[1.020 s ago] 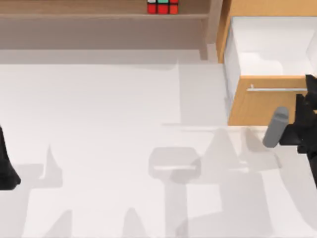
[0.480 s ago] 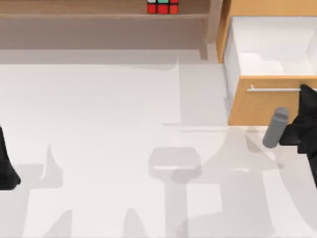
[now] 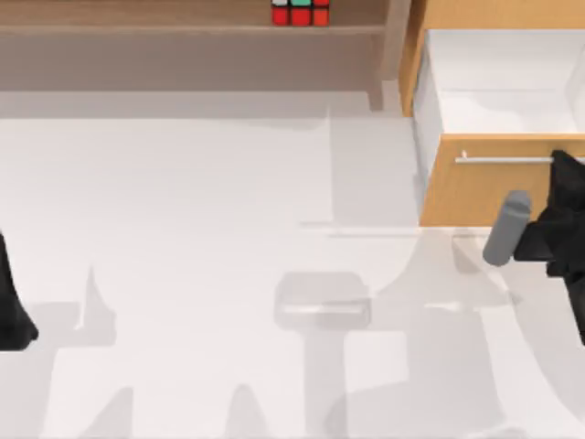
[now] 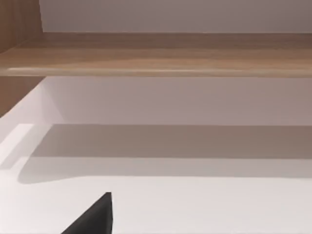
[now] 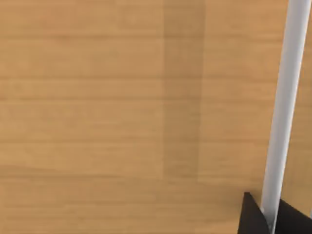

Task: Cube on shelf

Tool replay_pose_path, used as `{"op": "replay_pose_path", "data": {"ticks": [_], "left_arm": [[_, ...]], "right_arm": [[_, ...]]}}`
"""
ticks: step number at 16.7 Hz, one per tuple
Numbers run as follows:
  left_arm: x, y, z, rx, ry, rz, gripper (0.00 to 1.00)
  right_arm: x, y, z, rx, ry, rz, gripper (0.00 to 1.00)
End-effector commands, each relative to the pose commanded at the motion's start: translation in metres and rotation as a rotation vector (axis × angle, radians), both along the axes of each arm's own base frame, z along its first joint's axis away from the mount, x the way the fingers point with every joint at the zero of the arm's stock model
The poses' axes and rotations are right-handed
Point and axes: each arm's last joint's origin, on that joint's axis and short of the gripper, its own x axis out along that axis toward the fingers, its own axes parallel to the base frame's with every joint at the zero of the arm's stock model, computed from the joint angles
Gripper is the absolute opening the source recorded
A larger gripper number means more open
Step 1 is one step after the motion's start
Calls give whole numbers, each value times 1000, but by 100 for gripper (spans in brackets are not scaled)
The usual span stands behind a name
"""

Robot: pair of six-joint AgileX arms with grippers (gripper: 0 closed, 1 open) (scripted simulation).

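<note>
Left arm (image 3: 11,306) parked at bench (image 3: 201,274) left edge, well away from the drawer cabinet (image 3: 475,187); its gripper state cannot be told. Right gripper (image 5: 267,214) at cabinet's drawer front, fingers clamped on the metal bar handle (image 5: 282,112). Farther back, left of the cabinet, cube (image 3: 300,13) sits on shelf (image 3: 137,27) board.
</note>
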Motion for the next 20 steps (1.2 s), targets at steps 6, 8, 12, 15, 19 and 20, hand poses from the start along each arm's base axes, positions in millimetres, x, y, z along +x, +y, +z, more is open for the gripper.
{"op": "replay_pose_path", "data": {"ticks": [6,8,12,15,19,20], "left_arm": [[0,0,0,0,0,0,100],[0,0,0,0,0,0,100],[0,0,0,0,0,0,100],[0,0,0,0,0,0,100],[0,0,0,0,0,0,100],[0,0,0,0,0,0,100]], "right_arm": [[42,0,-2,-3,9,4,0],[52,-1,-1,-3,9,4,0],[55,-1,-1,-3,9,3,0],[57,0,-1,0,8,4,0],[81,1,-2,-2,12,6,0],[88,1,-3,-2,14,7,0]]}}
